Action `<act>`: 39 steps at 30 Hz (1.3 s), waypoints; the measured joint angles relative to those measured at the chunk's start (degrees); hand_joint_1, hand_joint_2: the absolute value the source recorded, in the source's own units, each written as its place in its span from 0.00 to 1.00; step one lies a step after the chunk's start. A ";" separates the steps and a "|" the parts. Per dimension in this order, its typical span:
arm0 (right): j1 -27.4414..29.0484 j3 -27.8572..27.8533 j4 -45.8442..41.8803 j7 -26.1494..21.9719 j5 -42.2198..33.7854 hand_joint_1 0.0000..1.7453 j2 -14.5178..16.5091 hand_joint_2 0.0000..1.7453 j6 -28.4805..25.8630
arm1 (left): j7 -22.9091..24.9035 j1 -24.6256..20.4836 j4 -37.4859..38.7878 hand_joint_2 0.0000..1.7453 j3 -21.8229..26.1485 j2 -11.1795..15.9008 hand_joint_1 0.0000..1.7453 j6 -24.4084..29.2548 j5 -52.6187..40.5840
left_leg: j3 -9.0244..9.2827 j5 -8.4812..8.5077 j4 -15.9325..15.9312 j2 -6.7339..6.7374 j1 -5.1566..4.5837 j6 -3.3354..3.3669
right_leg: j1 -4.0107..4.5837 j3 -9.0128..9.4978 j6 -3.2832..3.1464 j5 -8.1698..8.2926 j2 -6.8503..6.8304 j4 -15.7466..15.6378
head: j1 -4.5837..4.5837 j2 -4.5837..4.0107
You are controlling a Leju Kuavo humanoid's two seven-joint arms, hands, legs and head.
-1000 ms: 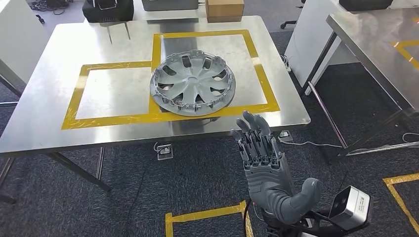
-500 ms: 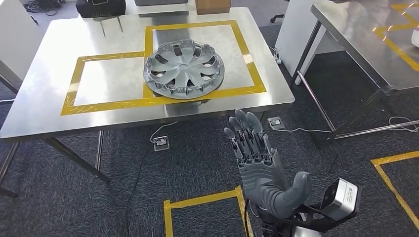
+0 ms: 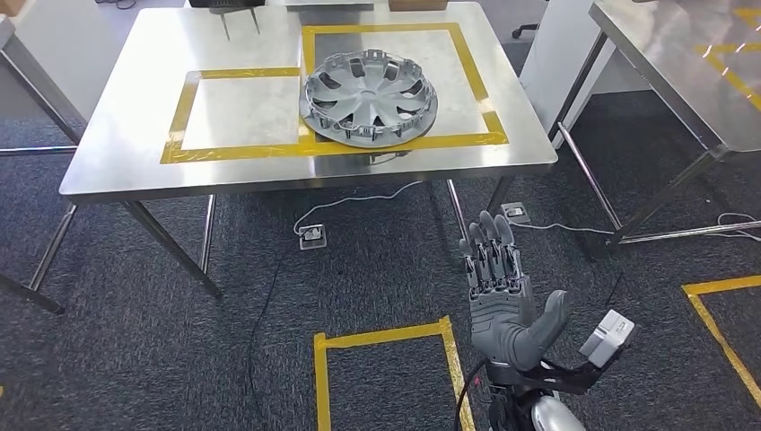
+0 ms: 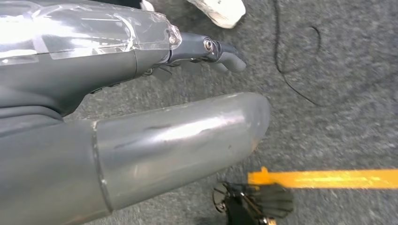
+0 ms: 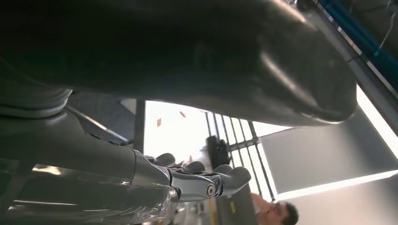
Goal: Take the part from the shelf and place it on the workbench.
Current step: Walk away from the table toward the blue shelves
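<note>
With part [image 3: 370, 85] resting inside yellow tape on desk [image 3: 135, 144], camera view has pulled back; right hand [image 3: 502, 287] raised, released, holding nothing; left hand [image 4: 141, 93] empty.

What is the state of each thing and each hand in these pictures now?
Wheel cover: lying flat on the workbench, across the yellow tape.
Right hand: raised, fingers straight, holding nothing.
Left hand: hanging over the carpet, holding nothing.
</note>
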 joint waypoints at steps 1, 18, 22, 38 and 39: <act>-0.12 -0.55 1.84 -0.12 -0.52 0.00 0.04 0.00 -0.01 | 0.00 0.00 0.01 0.00 0.11 -0.10 0.00 0.04 0.00 | -0.13 0.48 -0.06 0.11 0.03 -0.19 | 0.43 2.25 -0.52 -0.51 -0.12 -3.56 | -0.09 -0.01; -3.01 -3.65 31.66 -1.43 -4.73 0.00 2.49 0.00 3.48 | -0.19 0.02 0.05 0.00 1.66 0.03 0.00 0.18 -0.02 | 4.90 -4.84 1.19 0.41 1.50 -2.49 | -0.39 -2.83 1.02 2.76 -0.47 -3.38 | -2.42 -0.02; -4.76 -3.63 40.81 -0.96 -7.26 0.00 3.13 0.00 6.28 | 0.31 -0.05 0.06 0.00 2.31 -0.01 0.00 0.38 -0.02 | 4.31 -4.30 0.87 0.57 1.73 -0.95 | -0.65 -4.97 2.29 -0.41 0.03 1.22 | -1.72 -0.02; -6.24 0.41 73.09 21.72 -5.36 0.00 9.52 0.00 10.25 | 1.78 0.01 0.07 0.00 3.20 -0.15 0.00 0.67 -0.04 | 0.94 -8.23 7.03 0.85 0.77 -2.25 | 0.04 -2.68 -1.17 4.12 -0.13 -5.17 | -0.18 -0.02; -6.30 0.86 74.08 22.82 -5.11 0.00 9.94 0.00 10.25 | 1.89 0.08 0.07 0.00 3.20 -0.14 0.00 0.63 -0.05 | -0.75 -10.12 10.80 0.04 0.91 -2.49 | -0.01 -2.87 -1.28 4.27 0.57 -5.14 | -0.66 -0.01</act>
